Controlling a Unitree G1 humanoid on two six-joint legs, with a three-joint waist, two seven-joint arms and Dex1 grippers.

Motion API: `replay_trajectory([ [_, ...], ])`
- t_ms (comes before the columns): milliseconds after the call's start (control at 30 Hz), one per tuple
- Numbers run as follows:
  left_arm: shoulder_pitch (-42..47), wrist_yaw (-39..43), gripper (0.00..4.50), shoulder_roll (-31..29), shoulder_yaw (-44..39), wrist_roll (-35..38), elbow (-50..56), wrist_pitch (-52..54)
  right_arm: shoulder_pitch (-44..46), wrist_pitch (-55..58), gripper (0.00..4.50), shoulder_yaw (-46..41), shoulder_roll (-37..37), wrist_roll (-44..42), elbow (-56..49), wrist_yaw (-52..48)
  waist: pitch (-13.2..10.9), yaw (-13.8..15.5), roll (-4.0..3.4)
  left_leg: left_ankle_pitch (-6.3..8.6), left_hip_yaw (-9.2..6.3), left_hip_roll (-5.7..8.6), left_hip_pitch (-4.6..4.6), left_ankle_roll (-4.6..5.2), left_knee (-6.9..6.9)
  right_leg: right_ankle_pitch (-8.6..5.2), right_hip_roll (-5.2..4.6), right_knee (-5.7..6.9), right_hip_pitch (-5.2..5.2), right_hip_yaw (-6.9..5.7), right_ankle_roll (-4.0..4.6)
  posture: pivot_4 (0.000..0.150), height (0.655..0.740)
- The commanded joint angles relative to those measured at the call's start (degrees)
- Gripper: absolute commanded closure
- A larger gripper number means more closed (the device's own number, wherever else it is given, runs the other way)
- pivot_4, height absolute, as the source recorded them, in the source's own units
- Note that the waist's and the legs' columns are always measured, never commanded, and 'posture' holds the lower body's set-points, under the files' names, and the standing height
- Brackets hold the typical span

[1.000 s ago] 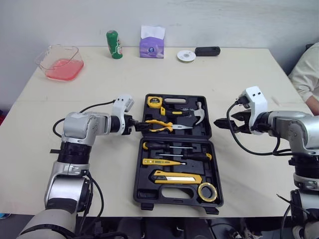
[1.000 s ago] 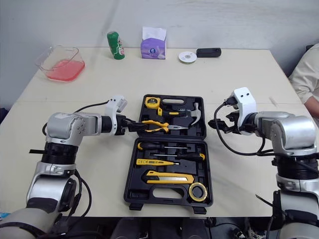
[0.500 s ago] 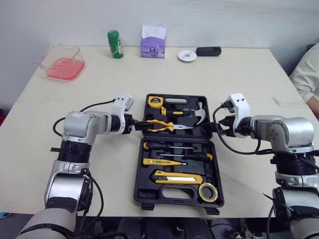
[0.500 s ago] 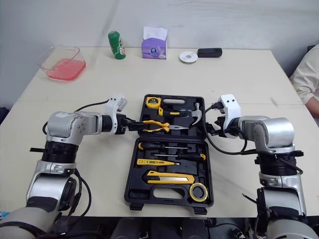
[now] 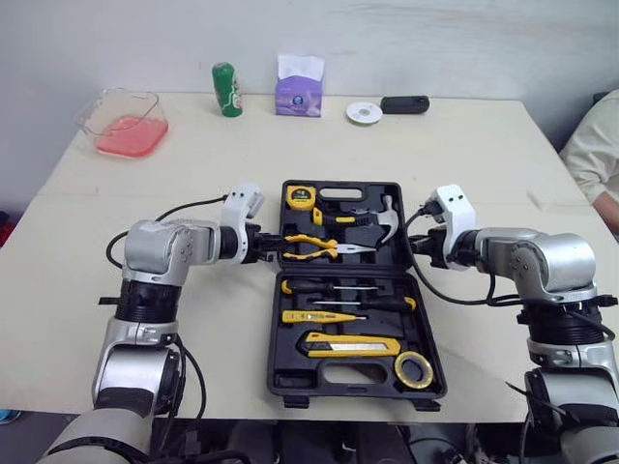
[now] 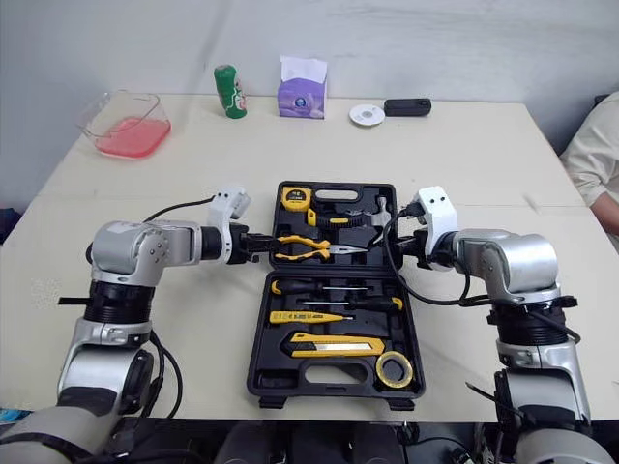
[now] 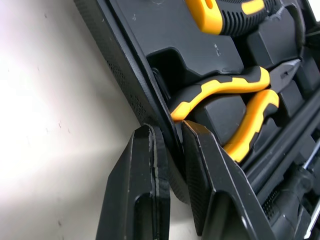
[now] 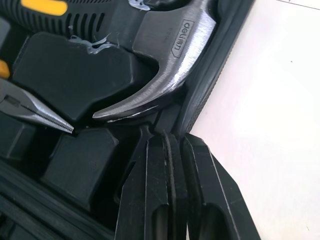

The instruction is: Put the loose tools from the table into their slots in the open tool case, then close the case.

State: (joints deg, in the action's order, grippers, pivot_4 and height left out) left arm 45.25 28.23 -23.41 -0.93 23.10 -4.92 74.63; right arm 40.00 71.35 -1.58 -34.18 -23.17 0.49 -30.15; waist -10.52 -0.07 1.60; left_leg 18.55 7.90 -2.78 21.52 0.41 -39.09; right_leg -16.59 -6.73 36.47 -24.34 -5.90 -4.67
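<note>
Tools [image 5: 324, 246] sit slotted; right gripper [image 5: 416, 248] has swung in, so it and left gripper [image 5: 275, 253] each clamp a tool case [image 5: 279, 367] wall, ready for closing.

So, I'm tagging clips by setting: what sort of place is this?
Probably an indoor lab or office room: a plain table before a bare wall, holding a tool case plus a tissue box and green bottle, with a person's sleeve at its edge.

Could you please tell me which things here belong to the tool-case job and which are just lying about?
Job: tool case, pliers, hammer, tape measure, screwdrivers, utility knife, tape roll.
Lying about: green bottle, tissue box, plastic container, white disc, black device.
</note>
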Motion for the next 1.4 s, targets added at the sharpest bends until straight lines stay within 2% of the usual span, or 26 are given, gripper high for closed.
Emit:
replay_trajectory([
  [33, -1.4, -0.2, 4.29, 0.9, 1.5, 0.7, 2.4, 0.8, -1.1, 0.9, 4.50, 0.2, -0.1, 0.9, 1.1, 1.1, 0.0, 0.0, 0.00, 0.00, 0.00, 0.01, 0.00, 0.00, 0.00, 0.00, 0.00, -0.01, 0.00, 0.00, 0.00, 0.150, 0.7244],
  [167, -2.0, -0.3, 4.29, 1.6, 1.8, 0.2, 3.7, -2.6, -0.8, 0.4, 4.50, -0.9, 0.6, 0.6, -0.5, 1.8, 0.0, 0.0, -0.01, 0.00, -0.01, 0.00, 0.00, 0.00, 0.00, 0.00, -0.01, -0.02, 0.00, 0.00, 0.00, 0.150, 0.7244],
  [333, -1.0, 0.3, 4.29, 2.1, 1.4, -1.1, 4.2, -11.4, 2.8, -5.5, 4.50, -6.5, 5.0, 0.8, -0.9, 6.2, 0.0, -0.1, -0.06, 0.00, 0.01, 0.01, 0.05, 0.00, 0.00, 0.06, -0.04, 0.00, -0.07, 0.01, 0.05, 0.150, 0.7244],
  [433, 0.1, 0.2, 4.30, 2.7, 0.2, -1.5, 3.2, -14.1, 4.2, -8.2, 4.50, -7.6, 5.9, 1.6, -0.7, 7.7, -0.1, -0.2, -0.21, -0.01, 0.05, -0.01, 0.26, 0.00, 0.00, 0.08, 0.00, 0.03, -0.32, 0.01, 0.06, 0.150, 0.7244],
  [533, 0.9, 0.2, 4.33, 3.0, -0.4, -2.4, 2.1, -17.4, 4.9, -10.8, 4.50, -7.9, 6.3, 1.8, -0.6, 8.1, -0.1, -0.1, -0.21, -0.17, 0.12, 0.03, 0.96, 0.04, -0.04, 0.11, 0.04, 0.40, -1.07, 0.03, 0.05, 0.150, 0.7244],
  [633, 2.5, 1.2, 4.35, 1.3, 0.8, -7.6, 0.0, -33.0, 4.6, -21.6, 4.50, -6.5, 5.8, 3.9, -2.1, 6.6, -0.2, -0.3, -0.29, -0.19, 0.42, 0.03, 1.12, 0.06, -0.01, 0.11, 0.11, 0.34, -1.23, 0.00, 0.05, 0.150, 0.7244],
  [733, 1.6, 1.6, 4.48, -0.4, 2.2, -12.3, -2.8, -45.9, 0.0, -35.7, 4.50, -2.2, 3.5, 9.2, -4.1, 3.3, -0.2, -0.2, -0.31, -0.20, 0.56, 0.04, 1.41, 0.07, -0.03, 0.12, 0.14, 0.33, -1.47, -0.06, 0.04, 0.150, 0.7244],
  [833, -0.6, 1.8, 4.50, -1.3, 3.4, -15.0, -3.9, -53.0, -3.4, -44.4, 4.50, -0.4, 2.7, 12.0, -3.9, 1.9, -0.2, -0.3, -0.31, -0.19, 0.58, 0.07, 1.55, 0.06, 0.03, 0.12, 0.21, 0.15, -1.55, -0.11, 0.04, 0.150, 0.7244],
  [967, -7.6, 0.6, 4.50, -2.6, 4.8, -19.4, -2.2, -61.3, -13.1, -66.6, 4.50, 3.2, -0.4, 20.8, -2.8, 0.9, -0.2, -0.1, -0.31, -0.18, 0.57, 0.08, 1.59, 0.09, 0.09, 0.13, 0.19, -0.04, -1.52, -0.19, 0.01, 0.150, 0.7244],
  [1100, -14.6, -1.2, 4.50, -3.6, 3.2, -20.2, 3.6, -63.4, -18.9, -86.6, 4.50, 3.7, -3.5, 27.5, 0.1, 2.7, -0.2, -0.2, -0.31, -0.18, 0.55, 0.04, 1.45, 0.10, -0.02, 0.19, 0.15, -0.01, -1.35, -0.19, -0.08, 0.150, 0.7244],
  [1133, -16.7, -1.4, 4.05, -3.9, 1.7, -19.2, 6.1, -62.6, -20.4, -90.8, 4.12, 2.8, -4.4, 28.1, -0.4, 2.8, -0.2, -0.3, -0.31, -0.18, 0.55, 0.02, 1.32, 0.11, -0.03, 0.19, 0.13, 0.01, -1.25, -0.15, -0.08, 0.150, 0.7244],
  [1200, -20.3, -0.5, 3.22, -5.3, -1.2, -17.1, 11.6, -61.4, -23.7, -95.0, 3.29, 0.3, -6.4, 21.4, -4.3, -2.7, -0.2, -0.4, -0.30, -0.17, 0.52, 0.02, 1.01, 0.13, 0.00, 0.19, 0.09, -0.05, -1.10, 0.03, -0.09, 0.150, 0.7244],
  [1333, -23.8, 0.3, 1.32, -6.5, -4.8, -13.3, 18.5, -56.7, -26.3, -95.5, 1.23, -3.3, -9.1, 18.9, -8.4, -4.6, -0.3, -0.4, -0.28, -0.21, 0.40, -0.07, 0.79, 0.14, -0.02, 0.23, 0.14, 0.05, -1.05, 0.18, -0.01, 0.150, 0.7244],
  [1400, -33.1, 8.4, 0.33, -12.7, -17.8, 5.4, 28.3, -39.6, -37.4, -74.1, 0.11, -13.9, -18.9, -1.5, -20.0, -15.9, -0.4, -0.1, -0.48, -0.22, 0.39, -0.06, 0.80, 0.15, -0.05, 0.25, 0.10, 0.09, -1.05, 0.18, 0.03, 0.150, 0.7244],
])
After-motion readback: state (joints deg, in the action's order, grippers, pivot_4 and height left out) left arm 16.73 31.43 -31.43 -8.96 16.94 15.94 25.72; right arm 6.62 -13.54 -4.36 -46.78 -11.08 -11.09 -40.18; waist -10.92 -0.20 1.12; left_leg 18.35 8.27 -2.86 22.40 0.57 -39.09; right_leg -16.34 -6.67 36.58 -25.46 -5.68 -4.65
